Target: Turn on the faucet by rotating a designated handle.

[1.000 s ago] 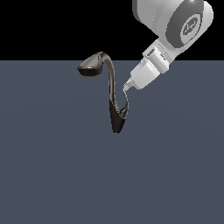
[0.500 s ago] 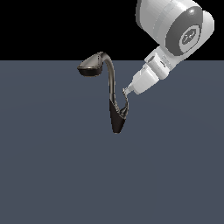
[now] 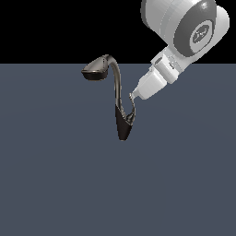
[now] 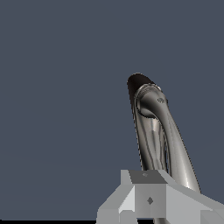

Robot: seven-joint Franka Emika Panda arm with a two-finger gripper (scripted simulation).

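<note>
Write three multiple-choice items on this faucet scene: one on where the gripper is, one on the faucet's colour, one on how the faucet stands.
1. In the exterior view, where is the gripper relative to the faucet?
A. At the handle, on the exterior view's right of the neck
B. Above the spout head
C. Far off on the exterior view's left

2. What colour is the faucet?
A. Bright red
B. Dark glossy metal
C. White

3. How does the faucet stand?
A. Lying flat on its side
B. Broken in two pieces
C. Upright, with the neck curving over to the spout head on the exterior view's left

Answers:
1. A, the gripper tip sits just above the thin lever beside the neck.
2. B, both views show dark, shiny metal.
3. C, the neck rises from the pointed base and bends over.
</note>
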